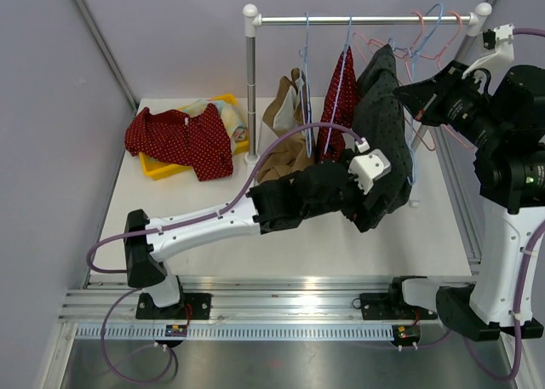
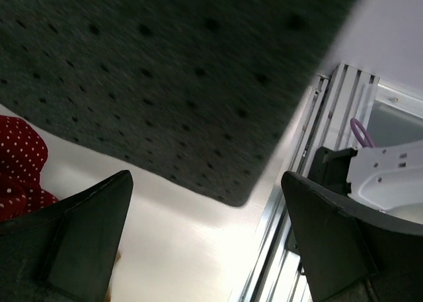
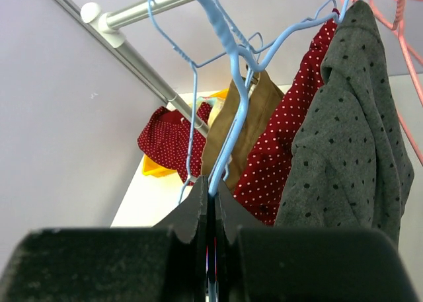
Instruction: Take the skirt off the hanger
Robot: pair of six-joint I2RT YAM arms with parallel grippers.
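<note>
White desk (image 1: 298,246) carries a clothes rail (image 1: 366,19) at its rear. 1 grey dotted skirt (image 1: 381,121) hangs from a blue hanger (image 3: 231,117) on the rail, just beside a red dotted garment (image 1: 343,91) and a tan garment (image 1: 285,125). Right tool (image 3: 211,206) is closed on the hanger wire. Left tool (image 2: 206,203) is spread wide at the skirt's lower hem, gripping nothing. 1 yellow tray (image 1: 156,169) at the desk's left holds another red garment (image 1: 183,138).
</note>
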